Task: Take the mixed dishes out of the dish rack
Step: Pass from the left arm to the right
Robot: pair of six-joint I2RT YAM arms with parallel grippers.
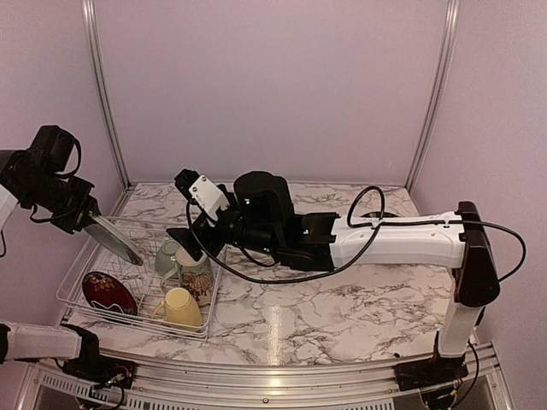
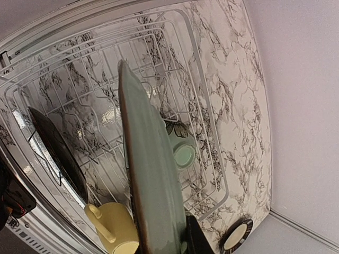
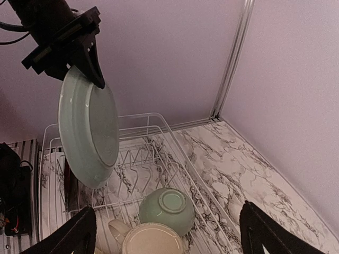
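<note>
My left gripper (image 1: 85, 218) is shut on the rim of the pale green plate (image 1: 117, 240) and holds it on edge in the air above the white wire dish rack (image 1: 128, 327). The plate also shows in the left wrist view (image 2: 151, 174) and the right wrist view (image 3: 87, 127). In the rack are the dark red patterned plate (image 1: 108, 293), the small pale green bowl (image 3: 167, 209) upside down, the cream floral mug (image 1: 197, 280) and the pale yellow mug (image 1: 178, 307). My right gripper (image 1: 183, 212) is open and empty, above the bowl and floral mug. The black-rimmed cream plate (image 2: 237, 235) lies on the table.
The rack sits at the table's left, close to the left wall and the near edge. Upright wire prongs (image 3: 135, 159) stand in its far half. The right arm (image 1: 385, 243) stretches across the marble table (image 1: 342, 299) with a looped cable (image 1: 367, 205).
</note>
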